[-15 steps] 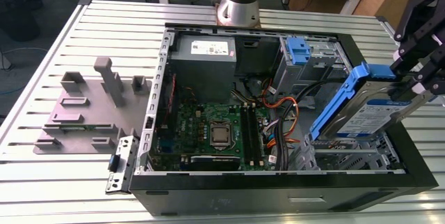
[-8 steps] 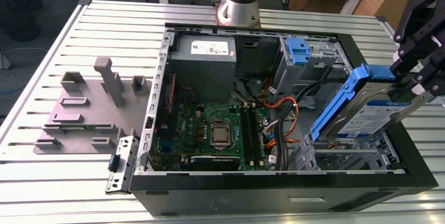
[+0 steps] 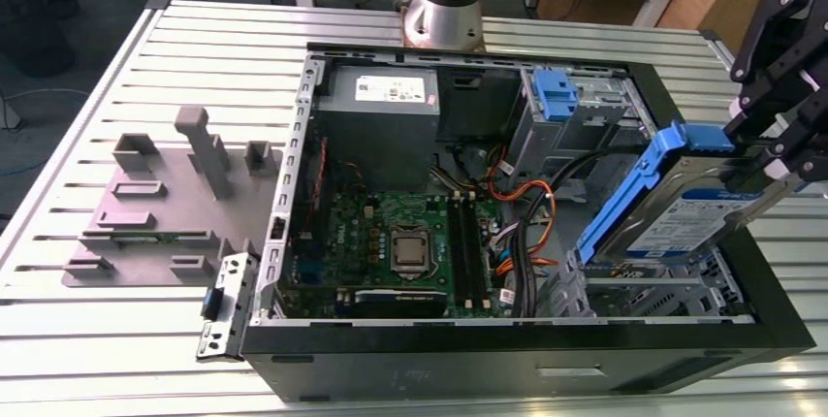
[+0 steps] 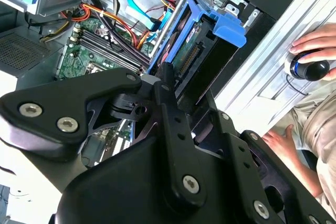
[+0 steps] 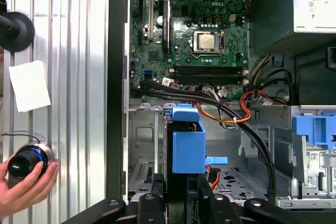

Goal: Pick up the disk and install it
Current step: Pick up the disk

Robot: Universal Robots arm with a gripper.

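We count the pick-up as done: our hand [image 3: 761,176] is clamped on the disk [image 3: 680,218], holding it tilted above the empty bay [image 3: 660,293] of the open computer case [image 3: 518,361], so the install is not yet done.

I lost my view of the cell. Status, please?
Gripper shut on disk. Disk tilted over case, not seated. Black cables close beside it.

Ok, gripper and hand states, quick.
Gripper: shut on the disk, held tilted over the open case.
Person's hand: on a black knob.
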